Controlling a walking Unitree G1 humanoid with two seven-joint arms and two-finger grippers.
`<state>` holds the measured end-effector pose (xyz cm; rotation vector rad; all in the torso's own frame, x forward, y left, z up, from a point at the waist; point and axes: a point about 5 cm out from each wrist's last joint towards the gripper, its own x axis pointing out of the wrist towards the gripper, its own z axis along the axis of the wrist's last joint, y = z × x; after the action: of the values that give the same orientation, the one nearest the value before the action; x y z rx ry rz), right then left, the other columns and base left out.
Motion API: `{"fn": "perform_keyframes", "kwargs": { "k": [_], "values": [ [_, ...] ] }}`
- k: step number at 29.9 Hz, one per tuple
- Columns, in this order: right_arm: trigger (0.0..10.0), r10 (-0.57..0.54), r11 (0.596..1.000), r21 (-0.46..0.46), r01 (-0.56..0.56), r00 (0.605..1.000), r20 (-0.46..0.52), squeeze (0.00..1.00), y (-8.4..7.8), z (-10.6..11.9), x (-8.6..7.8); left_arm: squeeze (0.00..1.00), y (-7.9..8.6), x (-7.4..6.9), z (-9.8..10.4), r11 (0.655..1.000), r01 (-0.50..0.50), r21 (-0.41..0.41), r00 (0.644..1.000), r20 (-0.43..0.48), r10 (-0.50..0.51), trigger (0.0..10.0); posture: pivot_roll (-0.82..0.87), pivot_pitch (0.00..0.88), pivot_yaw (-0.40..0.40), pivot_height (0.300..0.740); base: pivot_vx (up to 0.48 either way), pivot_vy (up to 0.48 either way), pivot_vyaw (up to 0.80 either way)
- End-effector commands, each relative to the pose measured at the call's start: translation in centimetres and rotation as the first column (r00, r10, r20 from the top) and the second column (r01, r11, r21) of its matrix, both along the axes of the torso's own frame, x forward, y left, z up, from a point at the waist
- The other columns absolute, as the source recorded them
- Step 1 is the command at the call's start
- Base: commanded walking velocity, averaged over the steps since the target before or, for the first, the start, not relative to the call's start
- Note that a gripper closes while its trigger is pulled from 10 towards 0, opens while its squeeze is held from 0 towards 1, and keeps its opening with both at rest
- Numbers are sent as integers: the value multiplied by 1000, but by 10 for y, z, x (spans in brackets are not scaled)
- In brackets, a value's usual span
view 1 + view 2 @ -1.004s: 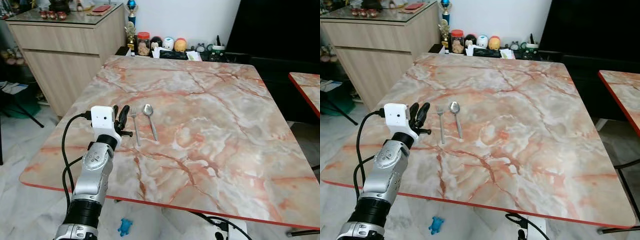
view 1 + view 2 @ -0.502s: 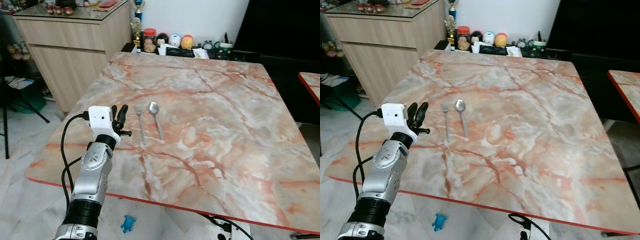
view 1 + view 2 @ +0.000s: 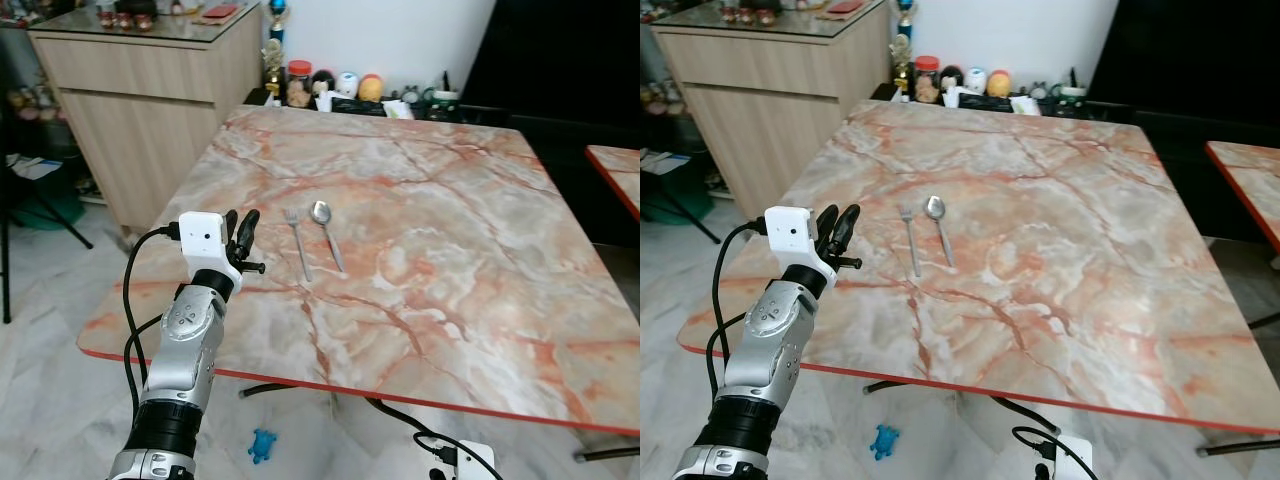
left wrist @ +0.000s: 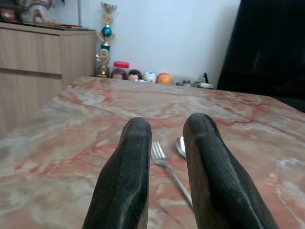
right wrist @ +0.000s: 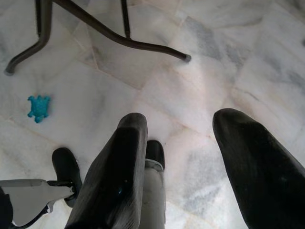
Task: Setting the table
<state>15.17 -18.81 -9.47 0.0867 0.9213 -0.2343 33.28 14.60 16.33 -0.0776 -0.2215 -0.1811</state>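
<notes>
A silver fork (image 3: 298,247) and a silver spoon (image 3: 328,232) lie side by side on the left part of the marble table (image 3: 470,210), handles toward me. My left gripper (image 3: 240,228) hovers over the table's left edge, just left of the fork. It is open by a narrow gap and holds nothing. In the left wrist view its fingers (image 4: 128,162) point at the fork (image 4: 167,167) and the spoon (image 4: 181,145) a little ahead. My right gripper (image 5: 183,129) hangs open beside me, pointing at the floor.
A wooden sideboard (image 3: 150,90) stands at the far left. Jars and small figures (image 3: 340,85) line the wall behind the table. A second table (image 3: 615,170) is at the right. A blue toy (image 3: 263,445) and table legs (image 5: 109,33) are on the floor.
The whole picture has shifted, so the camera has moved back and to the left. The left arm keeps its pose and the fork and spoon lie as before.
</notes>
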Motion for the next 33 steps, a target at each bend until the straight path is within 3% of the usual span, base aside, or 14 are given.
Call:
{"fn": "perform_keyframes", "kwargs": {
  "k": [1, 12, 14, 17, 22, 29, 33],
  "values": [
    [10000, 1, 1000, -6, -1, 1000, -5, 0, -2, 0, 0, 0, -4, 0, 5, 1000, 19, -2, 1000, 18, -19, 10000, 78, 0, -51, 740, 0, 0, 0],
    [10000, 3, 1000, -10, -3, 1000, -8, 0, -3, 0, 0, 0, -20, 6, 1, 996, 85, 27, 995, -58, -84, 10000, 88, 0, -54, 740, 0, 0, 0],
    [10000, 5, 1000, -9, -5, 1000, -8, 0, -2, 0, 0, 0, -29, 14, -10, 990, 119, 71, 983, -151, -107, 10000, 87, 0, -53, 740, 0, 0, 0],
    [10000, 5, 1000, -9, -5, 1000, -8, 0, -2, 0, 0, 0, -36, 21, -14, 987, 146, 64, 972, -196, -131, 10000, 87, 0, -53, 740, 0, 0, 0],
    [10000, 1, 1000, -9, -1, 1000, -8, 0, -2, 0, 0, 0, -49, 38, -6, 985, 159, 69, 964, -224, -140, 10000, 78, 2, -46, 740, 0, 0, 0],
    [10000, -1, 1000, -9, 1, 1000, -11, 0, -2, -1, -2, 0, -58, 58, 4, 997, 73, 19, 962, -265, -66, 10000, 71, 7, -42, 740, 0, 0, 0],
    [10000, 0, 1000, -9, 0, 1000, -12, 0, -1, -1, -2, 0, -65, 61, 8, 996, 84, 28, 966, -247, -75, 10000, 67, 12, -37, 740, 0, 0, 0]
  ]
}}
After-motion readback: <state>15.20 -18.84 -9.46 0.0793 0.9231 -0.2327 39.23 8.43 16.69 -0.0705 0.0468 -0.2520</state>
